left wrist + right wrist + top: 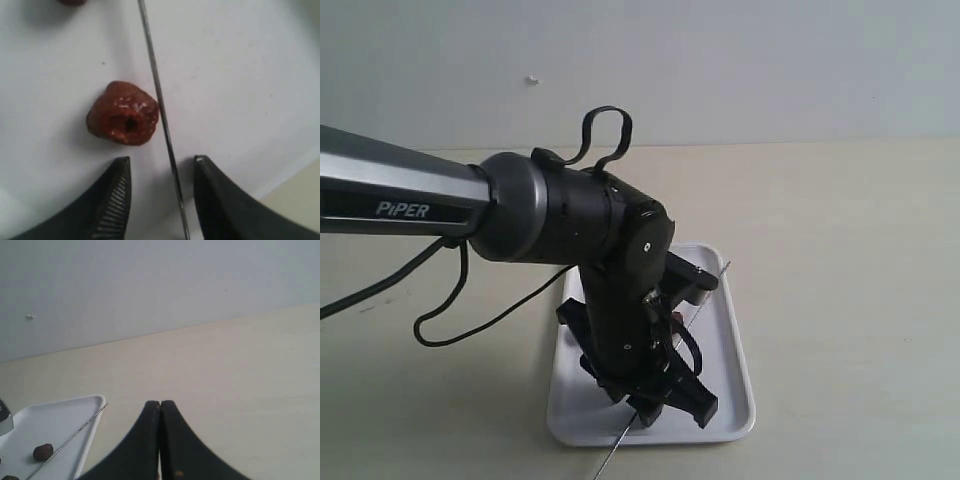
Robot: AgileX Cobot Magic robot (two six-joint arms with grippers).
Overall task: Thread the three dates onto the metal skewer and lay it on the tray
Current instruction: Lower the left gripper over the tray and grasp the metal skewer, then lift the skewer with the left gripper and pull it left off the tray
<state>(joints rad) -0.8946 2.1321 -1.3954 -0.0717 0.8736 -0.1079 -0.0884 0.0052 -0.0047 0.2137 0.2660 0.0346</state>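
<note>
The white tray (728, 352) lies on the table with the metal skewer (705, 298) slanting across it, both ends past the rim. My left gripper (161, 161) is open just above the tray (240, 75), its fingers either side of the skewer (159, 95) without touching it. One wrinkled red-brown date (124, 120) lies beside the skewer just ahead of the fingers. A second date (72, 2) shows at the frame edge. In the right wrist view, my right gripper (160, 403) is shut and empty, off to the side of the tray (55, 412), where two dates (43, 452) and the skewer (75, 432) show. In the exterior view the arm hides the dates.
The left arm (610, 240) and its looping cable (460, 320) hang over the tray. Pale tabletop (840, 300) stretches right of the tray, with a plain wall (720, 60) behind.
</note>
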